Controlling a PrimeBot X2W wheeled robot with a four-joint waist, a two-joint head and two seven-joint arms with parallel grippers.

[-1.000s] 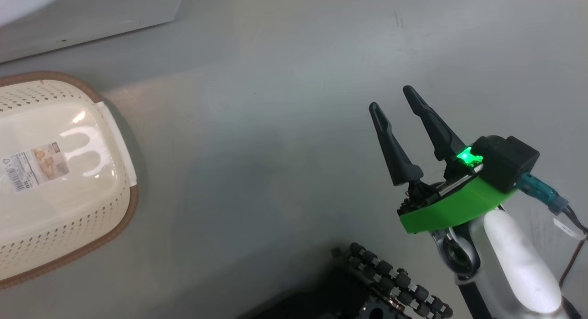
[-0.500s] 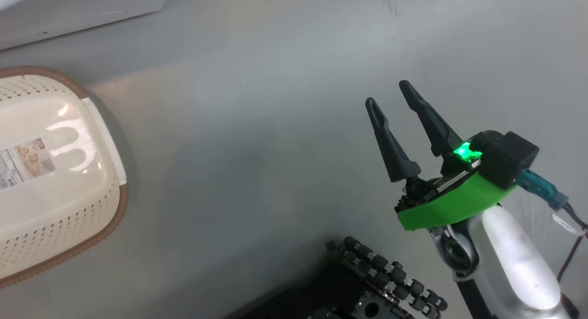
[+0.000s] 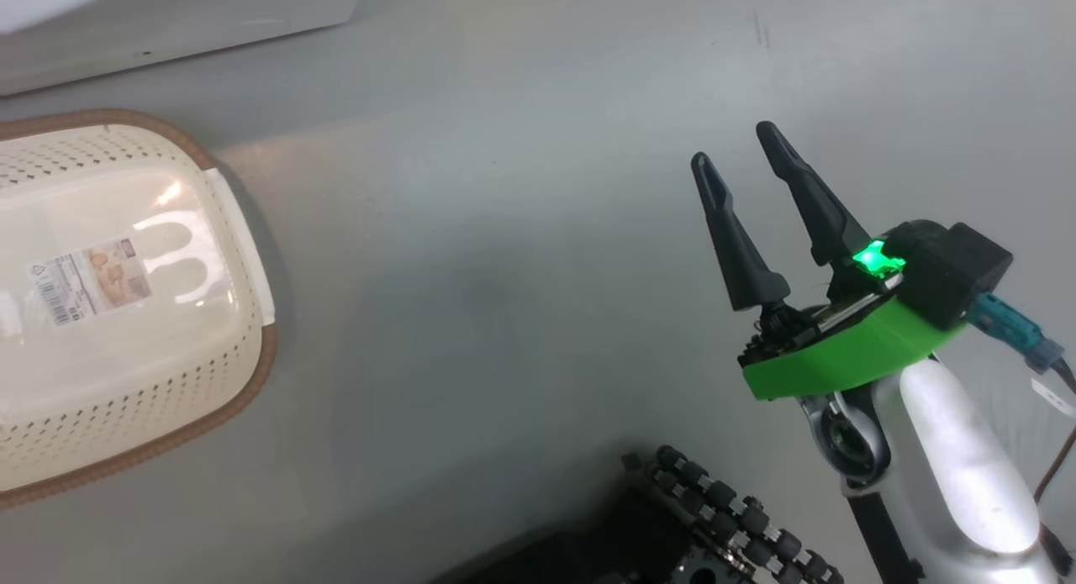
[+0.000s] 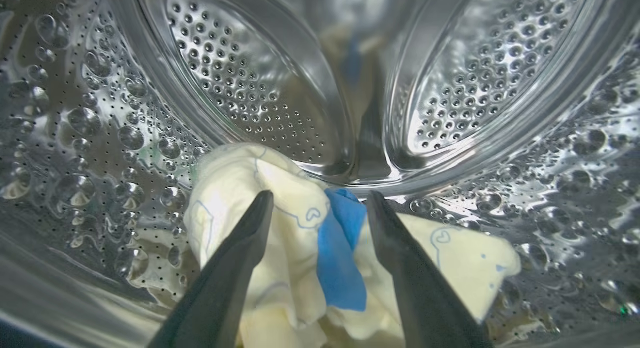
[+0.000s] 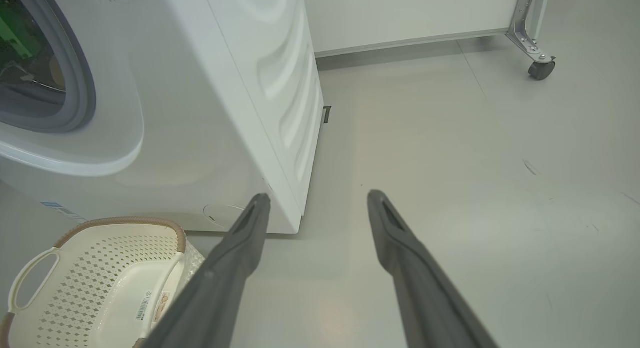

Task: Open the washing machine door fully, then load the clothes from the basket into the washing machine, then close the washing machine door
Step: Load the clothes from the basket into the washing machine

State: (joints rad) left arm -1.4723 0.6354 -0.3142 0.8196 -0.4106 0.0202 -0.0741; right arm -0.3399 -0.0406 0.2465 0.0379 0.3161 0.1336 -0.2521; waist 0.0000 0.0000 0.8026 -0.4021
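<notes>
The clothes lie heaped low in the perforated steel drum, their blue patch folded into the middle of the pile. On my left wrist feed the left gripper points at them with its fingers spread wide, one to either side of the patch. I cannot tell whether the tips touch the cloth.

My right wrist feed gives me the outside instead. The washing machine stands on the grey floor, with the grey gasket of its mouth at the left edge. The basket sits on the floor just in front of its lower corner.

From the head camera I look straight down into that basket, onto its bare glossy bottom and label sticker. Well apart from it, off to the right, the right gripper hangs over bare floor, its fingers parted and nothing between them. The dark roller wheel of my base shows below it.
</notes>
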